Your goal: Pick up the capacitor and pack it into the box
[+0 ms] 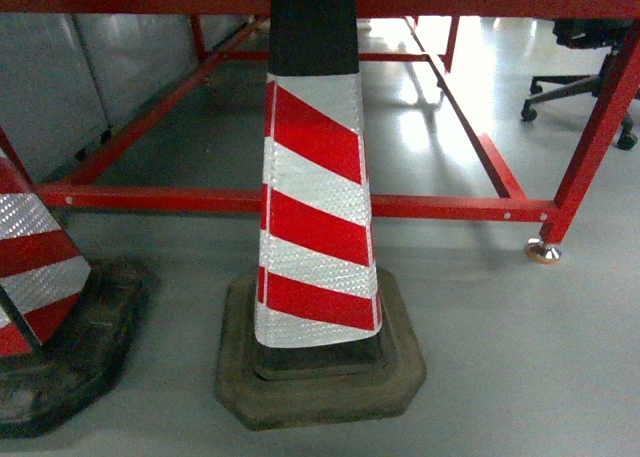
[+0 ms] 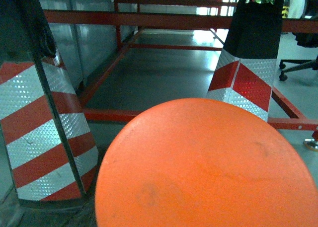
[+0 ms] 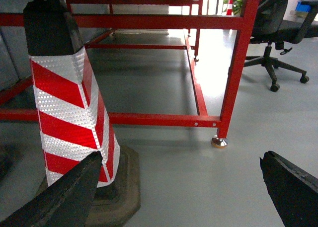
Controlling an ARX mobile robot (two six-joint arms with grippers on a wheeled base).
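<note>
Grey workshop floor (image 1: pixel 500 357) filling all views; red steel frame (image 1: pixel 300 199) ahead, striped traffic cone (image 1: pixel 315 217) blocking us. Orange round capacitor (image 2: pixel 206 167) filling left wrist view; left jaws: holding it. Right gripper (image 3: pixel 179 187) hanging released, empty. No box showing; we are judging best step as steering around cone, searching first.

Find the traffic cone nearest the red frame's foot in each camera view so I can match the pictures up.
Head: the cone stands centre frame, on its dark base.
Left wrist: the same cone shows upper right, behind the orange capacitor; a second cone fills the left edge.
Right wrist: it stands at left, beyond the right tool, whose jaws are apart.
Shared landmark: the red frame's metal foot, right of the cone.
</note>
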